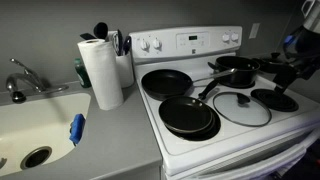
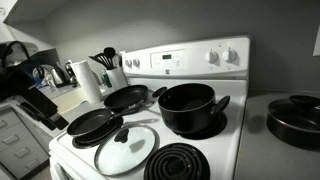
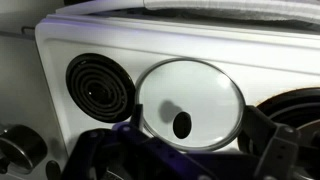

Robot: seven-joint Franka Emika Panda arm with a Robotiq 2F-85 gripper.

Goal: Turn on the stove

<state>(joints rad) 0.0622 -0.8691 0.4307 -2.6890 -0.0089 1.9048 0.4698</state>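
The white stove (image 1: 225, 135) shows in both exterior views, with round white knobs (image 1: 150, 44) on its raised back panel, which also shows from the other side (image 2: 222, 55). My gripper (image 1: 290, 70) hangs at the stove's front side, far from the knobs; it also shows in an exterior view (image 2: 42, 102). In the wrist view the gripper (image 3: 190, 165) looks open and empty, its dark fingers either side of a glass lid (image 3: 190, 100) lying on the stovetop below. A bare coil burner (image 3: 98, 88) lies beside the lid.
Two black frying pans (image 1: 165, 82) (image 1: 188, 115) and a black pot (image 2: 190, 108) sit on the burners. A paper towel roll (image 1: 100, 70) and utensil holder stand beside the stove, next to a sink (image 1: 30, 125). Another black pot (image 2: 295, 118) stands on the counter.
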